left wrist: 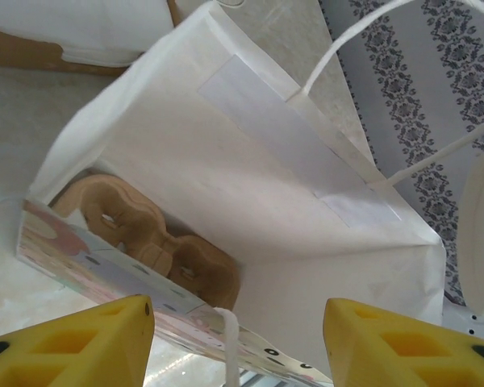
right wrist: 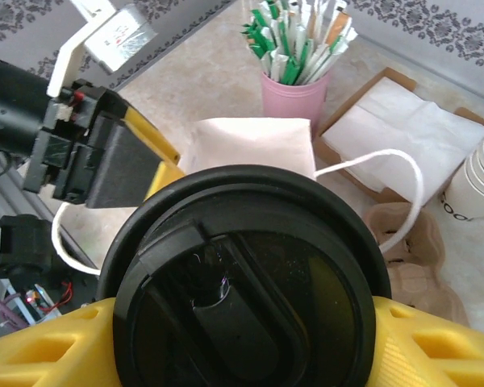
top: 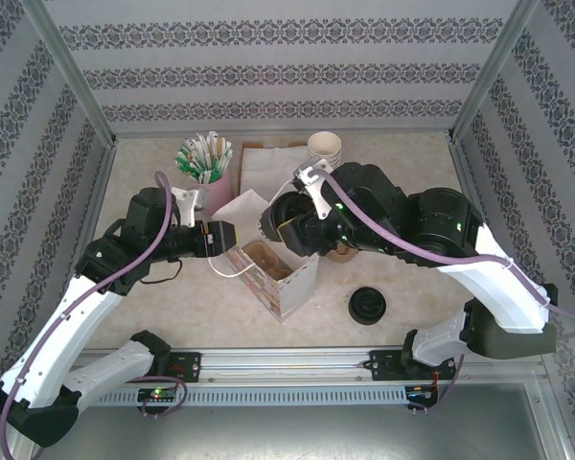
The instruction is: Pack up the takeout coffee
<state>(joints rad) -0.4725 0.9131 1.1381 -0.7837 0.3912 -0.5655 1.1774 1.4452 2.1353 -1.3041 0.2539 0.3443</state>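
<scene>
Yellow fingers (right wrist: 56, 347) of my right gripper (right wrist: 242, 345) are closed on either side of the takeout coffee (right wrist: 242, 274). Its black lid is uppermost, and the cup hangs at the far rim of the white paper bag (top: 286, 287) at mid-table. My left gripper (left wrist: 238, 348) sits at the bag's near edge with jaws apart, clamped on nothing I can make out, and a string handle (left wrist: 228, 339) trails between them. Inside the bag lies a brown pulp cup carrier (left wrist: 153, 242), with no cup in the wells that show. I judge the coffee light and soft-walled. The paper would dent under a hard squeeze, and the slick press-fit lid could pop off. The best hold looks to be across the wall just under the lid, where the rim stiffens it, with the cup kept upright. Whether it is filled, I cannot tell. Behind the bag a pink tumbler (right wrist: 294, 93) bristles with sachets and stirrers, beside a cardboard tray (right wrist: 343, 121) of white napkins (right wrist: 403, 133) and a stack of lidless cups (top: 325, 148). A loose black lid lies near my right arm.
</scene>
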